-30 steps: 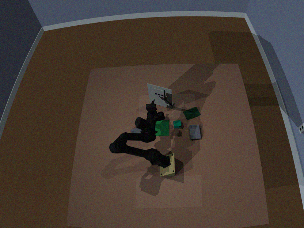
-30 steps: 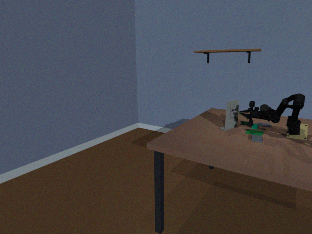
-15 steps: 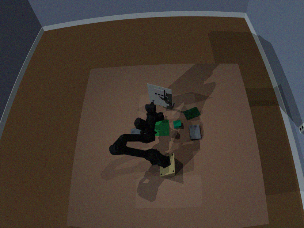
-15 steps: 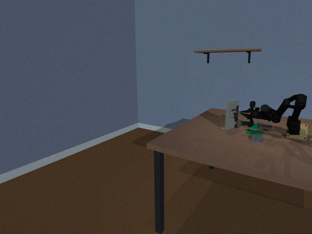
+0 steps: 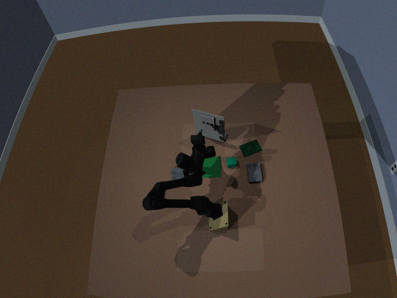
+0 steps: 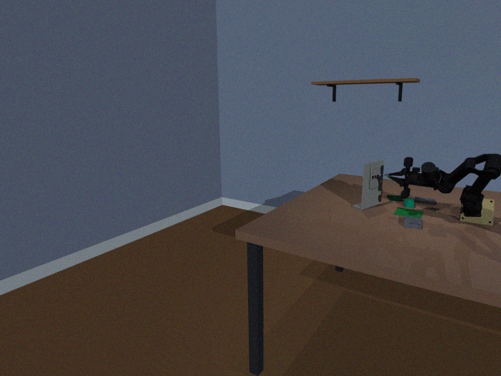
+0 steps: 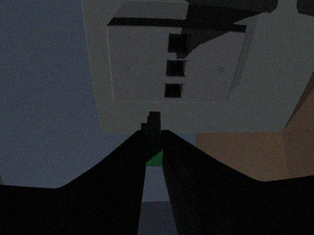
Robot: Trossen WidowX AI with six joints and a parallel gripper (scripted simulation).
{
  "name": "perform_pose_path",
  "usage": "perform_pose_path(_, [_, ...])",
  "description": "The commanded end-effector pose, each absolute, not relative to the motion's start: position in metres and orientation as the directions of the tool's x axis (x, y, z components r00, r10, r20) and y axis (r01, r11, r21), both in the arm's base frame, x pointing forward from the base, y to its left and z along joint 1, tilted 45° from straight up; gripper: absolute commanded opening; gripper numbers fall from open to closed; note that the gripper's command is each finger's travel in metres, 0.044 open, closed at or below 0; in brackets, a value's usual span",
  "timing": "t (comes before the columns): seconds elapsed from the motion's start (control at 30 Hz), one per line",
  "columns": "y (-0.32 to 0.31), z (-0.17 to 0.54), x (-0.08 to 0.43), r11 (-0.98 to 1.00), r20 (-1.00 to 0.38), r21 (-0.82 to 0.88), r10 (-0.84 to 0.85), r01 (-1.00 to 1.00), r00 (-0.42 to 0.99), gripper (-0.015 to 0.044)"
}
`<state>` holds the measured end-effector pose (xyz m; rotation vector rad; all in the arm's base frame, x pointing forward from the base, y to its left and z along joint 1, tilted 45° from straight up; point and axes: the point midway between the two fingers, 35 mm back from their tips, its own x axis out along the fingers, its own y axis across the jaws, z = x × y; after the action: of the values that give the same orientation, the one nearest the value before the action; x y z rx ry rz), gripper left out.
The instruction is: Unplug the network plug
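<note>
My gripper point(image 5: 200, 133) point(image 6: 390, 176) point(image 7: 152, 137) is shut on the network plug point(image 7: 154, 120), whose dark front end sticks out beyond the fingertips; a green part shows between the fingers. The plug is out of the socket, held in the air a short way in front of the upright panel point(image 5: 197, 117) point(image 6: 367, 196) point(image 7: 262, 112). Three dark socket openings point(image 7: 175, 67) in the panel's raised plate look empty. The fingers hide most of the plug, and the tab cannot be made out. A bright green flat square point(image 5: 213, 169) point(image 6: 408, 213) lies on the table below the arm; it looks like the marked square.
A teal block point(image 5: 231, 162) point(image 6: 409, 203), a dark green rectangle point(image 5: 250, 148) point(image 6: 394, 197) and a grey box point(image 5: 254, 172) point(image 6: 425, 200) lie right of the square in the top view. A grey block point(image 5: 177, 173) point(image 6: 412, 222) lies left, partly behind the arm.
</note>
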<state>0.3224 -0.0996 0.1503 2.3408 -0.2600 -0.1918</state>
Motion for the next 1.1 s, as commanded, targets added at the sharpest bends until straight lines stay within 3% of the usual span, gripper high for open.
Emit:
perform_pose_path(0.0, [-0.106, 0.157, 0.318, -0.689, -0.057, 0.714, -0.239, -0.128, 0.969, 0.0000])
perform_pose_path(0.5, [-0.123, 0.171, 0.299, -0.689, -0.064, 0.715, -0.240, -0.123, 0.969, 0.0000])
perform_pose_path(1.07, [-0.116, 0.108, 0.298, -0.614, -0.390, 0.739, -0.054, 0.278, 0.919, 0.0000])
